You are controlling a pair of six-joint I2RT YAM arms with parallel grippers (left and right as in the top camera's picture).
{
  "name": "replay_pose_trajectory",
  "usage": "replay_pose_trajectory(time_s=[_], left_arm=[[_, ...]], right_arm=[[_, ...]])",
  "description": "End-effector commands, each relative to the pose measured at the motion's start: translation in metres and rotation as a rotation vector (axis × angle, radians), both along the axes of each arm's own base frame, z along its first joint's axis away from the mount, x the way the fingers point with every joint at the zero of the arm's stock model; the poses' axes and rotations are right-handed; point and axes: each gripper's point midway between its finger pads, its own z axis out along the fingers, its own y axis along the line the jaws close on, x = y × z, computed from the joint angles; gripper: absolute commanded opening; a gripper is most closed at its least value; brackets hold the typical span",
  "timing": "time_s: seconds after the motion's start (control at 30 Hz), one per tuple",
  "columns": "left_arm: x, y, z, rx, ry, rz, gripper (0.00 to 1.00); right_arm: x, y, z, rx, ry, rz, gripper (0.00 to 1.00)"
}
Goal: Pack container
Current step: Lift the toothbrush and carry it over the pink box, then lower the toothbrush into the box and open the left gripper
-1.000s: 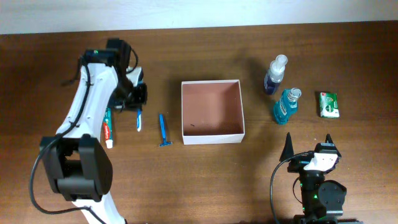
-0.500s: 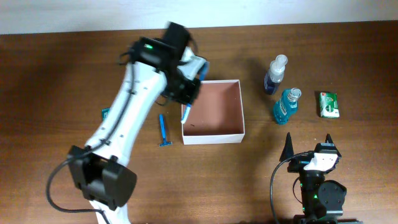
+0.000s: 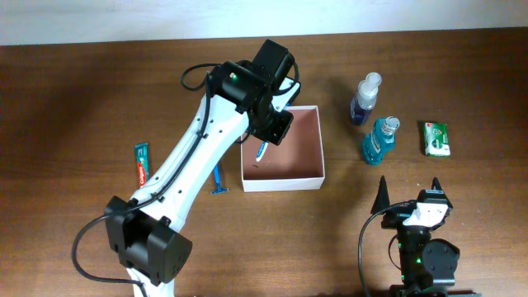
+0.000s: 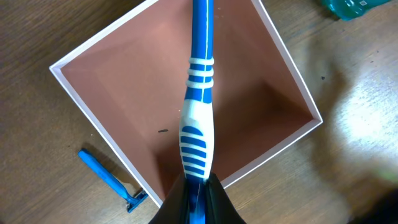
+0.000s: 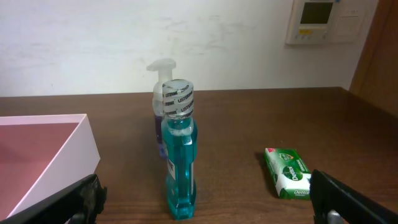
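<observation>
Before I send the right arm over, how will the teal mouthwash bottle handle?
Probably tippy: the mouthwash bottle stands tall on a narrow base. It looks nearly full, so likely heavy for its size. Its smooth clear plastic may slip.

Light was even and fairly bright, probably coming from overhead. The top view was sharp, and shadows on the table (image 3: 66, 99) were faint. At the left wrist, a pale glare washed out the wood on the right, and the near end of the toothbrush (image 4: 198, 118) looked soft. The right wrist view showed an evenly lit far wall (image 5: 93, 37).
</observation>
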Motion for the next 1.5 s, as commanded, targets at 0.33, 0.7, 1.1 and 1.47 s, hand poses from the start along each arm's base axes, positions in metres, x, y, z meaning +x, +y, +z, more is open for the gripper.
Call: replay_pose_trajectory(time_s=[0.33, 0.7, 1.1, 1.47], left_arm=[[0.013, -0.002, -0.080, 0.113, 0.141, 0.041, 0.01], [0.016, 0.005, -0.101, 0.165, 0.174, 0.157, 0.01], [0.006, 0.011, -0.102, 0.193, 0.213, 0.167, 0.01], [0.001, 0.015, -0.102, 0.206, 0.233, 0.177, 0.01]], right_arm=[[0.000, -0.001, -0.004, 0.004, 0.011, -0.009, 0.98], [0.000, -0.001, -0.004, 0.004, 0.011, -0.009, 0.98], [0.000, -0.001, -0.004, 0.004, 0.011, -0.009, 0.98], [0.000, -0.001, -0.004, 0.004, 0.011, -0.009, 0.98]])
